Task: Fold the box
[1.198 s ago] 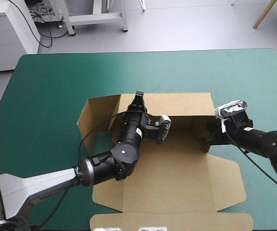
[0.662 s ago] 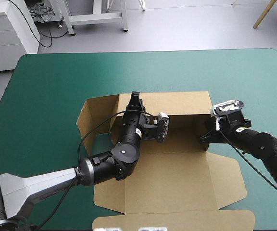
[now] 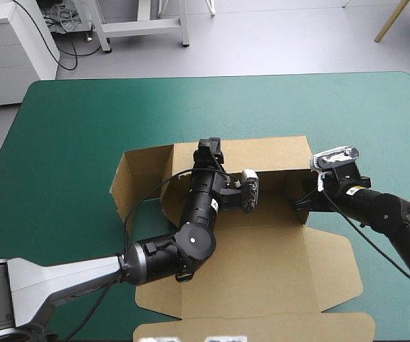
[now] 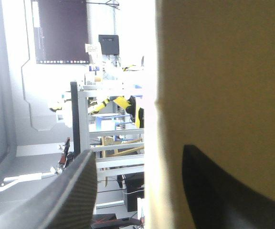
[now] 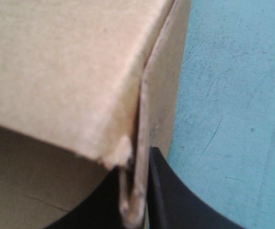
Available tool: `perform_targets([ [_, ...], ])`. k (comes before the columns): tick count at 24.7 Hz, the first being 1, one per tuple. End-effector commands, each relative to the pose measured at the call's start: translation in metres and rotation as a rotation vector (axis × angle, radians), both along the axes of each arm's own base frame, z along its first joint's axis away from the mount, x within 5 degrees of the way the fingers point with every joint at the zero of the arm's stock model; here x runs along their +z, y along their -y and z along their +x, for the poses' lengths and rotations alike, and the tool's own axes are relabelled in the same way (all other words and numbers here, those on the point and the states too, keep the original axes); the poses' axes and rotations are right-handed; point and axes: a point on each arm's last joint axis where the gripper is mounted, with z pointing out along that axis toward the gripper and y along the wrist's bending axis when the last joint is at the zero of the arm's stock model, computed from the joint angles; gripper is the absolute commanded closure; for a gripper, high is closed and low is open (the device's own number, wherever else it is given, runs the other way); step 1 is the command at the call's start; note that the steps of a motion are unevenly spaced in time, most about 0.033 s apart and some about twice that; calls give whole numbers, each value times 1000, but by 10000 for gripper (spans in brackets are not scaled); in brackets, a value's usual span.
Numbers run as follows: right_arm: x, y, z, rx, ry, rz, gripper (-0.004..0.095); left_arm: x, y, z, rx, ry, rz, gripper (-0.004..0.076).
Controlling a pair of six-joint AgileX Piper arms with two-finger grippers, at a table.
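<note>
High view gives us the box (image 3: pixel 262 249) near the middle of the table (image 3: pixel 70 128). Its back wall (image 3: pixel 269 153) stands up and runs side to side, and the rest of the sheet lies flat toward the near edge.

The coming move turns on that wall, and both arms are at it. The right gripper (image 3: pixel 306 201) is at the wall's right end. In the right wrist view its fingers (image 5: pixel 171 200) are pressed nearly together, pinching the board's edge at the corner. The left gripper (image 3: pixel 208 148) sits over the wall's top edge, toward the left end. In the left wrist view its fingers (image 4: pixel 75 191) are spread wide, one on each side of the edge and not clamping it.

We judge that the left gripper is free to press or tuck the wall while the right gripper steadies the corner.
</note>
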Motion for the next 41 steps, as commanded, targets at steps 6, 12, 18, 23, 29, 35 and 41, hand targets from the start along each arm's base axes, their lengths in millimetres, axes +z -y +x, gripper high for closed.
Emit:
perform_targets([
  [6,17,-3,0,2,-18,32,907,42,13,-40,-36,212,-79,373],
  [12,18,-4,0,-1,-33,43,907,47,20,-68,-31,261,-95,378],
  [18,33,-1,0,-28,-74,26,908,61,17,-99,-32,309,-137,416],
  [23,59,3,3,-72,-127,-9,908,105,-12,-117,-54,336,-253,721],
  [29,60,-2,51,-92,-262,-51,908,156,-58,-101,-14,320,-438,731],
  [35,34,-12,121,-120,-337,-58,908,168,-129,-37,252,113,-617,731],
  [41,26,-13,152,-119,-339,-110,848,151,-170,0,385,-111,-773,731],
])
